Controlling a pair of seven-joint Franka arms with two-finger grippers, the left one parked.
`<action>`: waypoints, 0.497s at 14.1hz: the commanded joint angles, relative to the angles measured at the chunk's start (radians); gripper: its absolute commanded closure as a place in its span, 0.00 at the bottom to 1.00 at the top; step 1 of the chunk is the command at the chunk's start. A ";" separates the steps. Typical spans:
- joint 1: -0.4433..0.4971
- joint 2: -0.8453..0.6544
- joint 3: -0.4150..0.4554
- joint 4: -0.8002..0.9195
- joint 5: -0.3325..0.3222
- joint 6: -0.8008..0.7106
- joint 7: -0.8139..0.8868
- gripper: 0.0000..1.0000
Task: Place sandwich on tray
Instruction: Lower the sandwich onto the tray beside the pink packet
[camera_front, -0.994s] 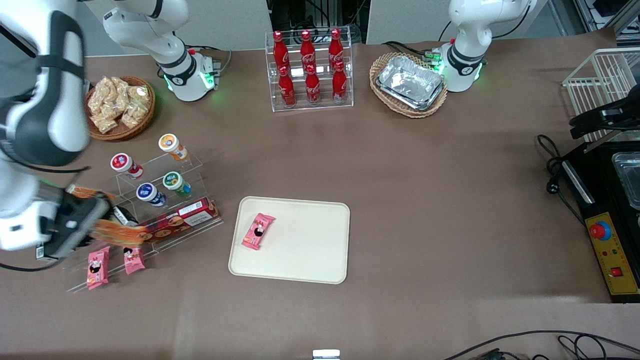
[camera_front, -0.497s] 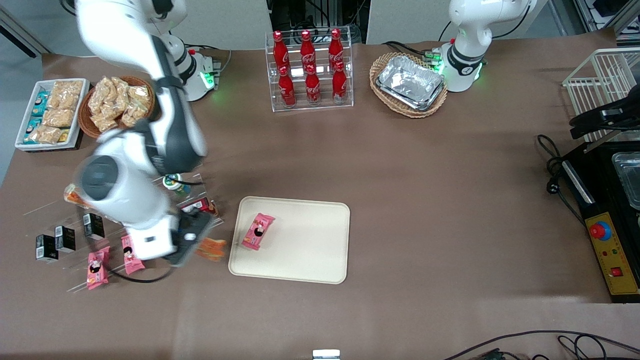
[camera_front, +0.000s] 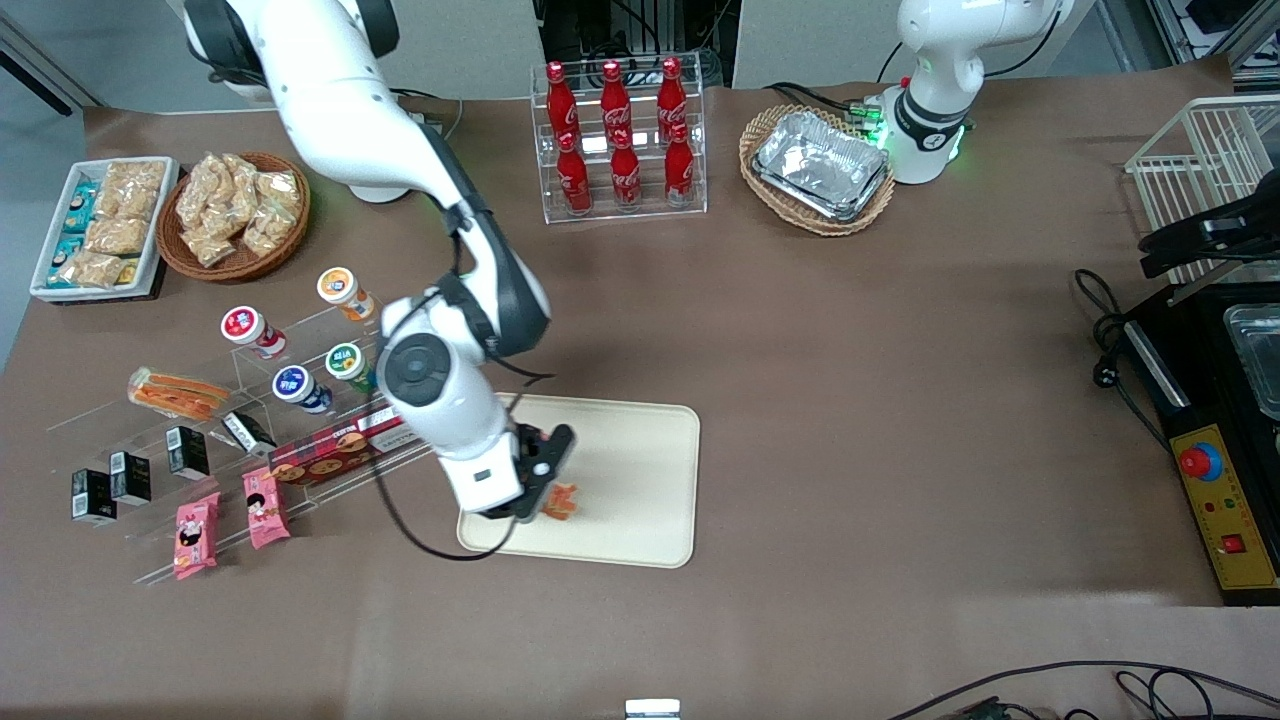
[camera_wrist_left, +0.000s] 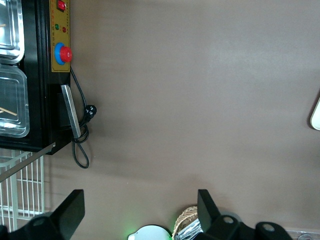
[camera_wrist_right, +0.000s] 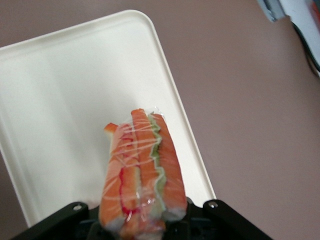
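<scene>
Front view: within the last second the right arm has swung from the working arm's end of the table, where the acrylic snack rack (camera_front: 250, 420) stands, to a spot over the tray (camera_front: 640, 470). 1 second ago the gripper (camera_front: 545, 490) was at the rack with the sandwich (camera_front: 560, 502) in it; half a second ago it hung just short of the tray's edge; now it is above the tray's nearer part, with only the orange tip of the sandwich showing under the wrist. The pink snack packet seen on the tray in both earlier pictures is now hidden by the arm, so I cannot tell whether it lies there still. A 2nd, like sandwich (camera_front: 178, 392) remains on the rack.

Left wrist view: mostly bare table, with the black appliance, the wire and wicker baskets and a sliver of the tray's rim (camera_wrist_left: 316, 112) at the edges; nothing of the working arm shows.

Right wrist view: the gripper (camera_wrist_right: 145, 220) is clamped on the butt end of the sandwich (camera_wrist_right: 142, 175), whose wrapped layers point out over the tray (camera_wrist_right: 65, 100). The sandwich looks to be held clear of the tray, not resting on it.

My judgement: the carry is all but finished, and lowering and letting go are left. The hidden packet may lie close under the drop spot.
</scene>
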 joint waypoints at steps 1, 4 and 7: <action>0.020 0.097 0.021 0.051 -0.009 0.087 -0.013 0.89; 0.069 0.166 0.021 0.049 -0.010 0.150 -0.007 0.89; 0.060 0.172 0.020 0.049 -0.010 0.156 -0.044 0.89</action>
